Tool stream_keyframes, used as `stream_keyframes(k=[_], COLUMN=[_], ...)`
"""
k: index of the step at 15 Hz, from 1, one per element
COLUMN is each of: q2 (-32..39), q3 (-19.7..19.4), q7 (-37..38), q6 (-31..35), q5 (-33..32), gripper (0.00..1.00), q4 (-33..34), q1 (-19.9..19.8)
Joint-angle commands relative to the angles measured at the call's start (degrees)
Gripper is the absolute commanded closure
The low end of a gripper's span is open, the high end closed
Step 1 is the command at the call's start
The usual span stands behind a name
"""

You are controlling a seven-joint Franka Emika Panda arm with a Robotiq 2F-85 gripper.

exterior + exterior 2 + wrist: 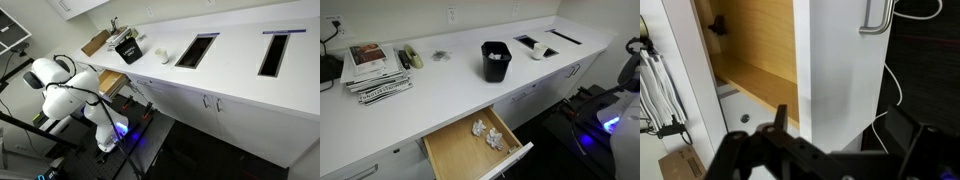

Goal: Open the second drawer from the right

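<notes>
The second drawer from the right (470,148) stands pulled out below the white counter, showing its tan wood inside and plain white front (513,160). Two crumpled paper balls (488,133) lie in it. It also shows in an exterior view (110,82) beside the white arm. In the wrist view its white front (835,60) fills the middle and the wood inside (755,45) lies to its left. My gripper (840,135) is open, close to the drawer front, with one finger on each side and nothing held.
On the counter (440,85) stand a black bin (496,60), a stack of magazines (375,70), a stapler (412,57) and a white cup (537,51). Two rectangular openings (196,50) are cut into the countertop. Cabinet doors with metal handles (212,102) are beside the drawer. Cables hang near the arm.
</notes>
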Motion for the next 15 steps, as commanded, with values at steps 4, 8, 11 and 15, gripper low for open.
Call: stream_keyframes(k=[4, 8, 11, 15], q2=[-6.1, -15.5, -22.3, -30.0], q3=[-2.4, -2.2, -2.3, -3.2], q7=[3.8, 8.4, 8.6, 10.0], q6=[6.8, 14.7, 14.6, 17.4], q5=[3.5, 7.2, 12.2, 15.1], gripper=[0.0, 0.0, 0.0, 0.0], q4=[-5.1, -14.1, -20.4, -30.3], q1=[0.4, -2.0, -3.7, -6.6])
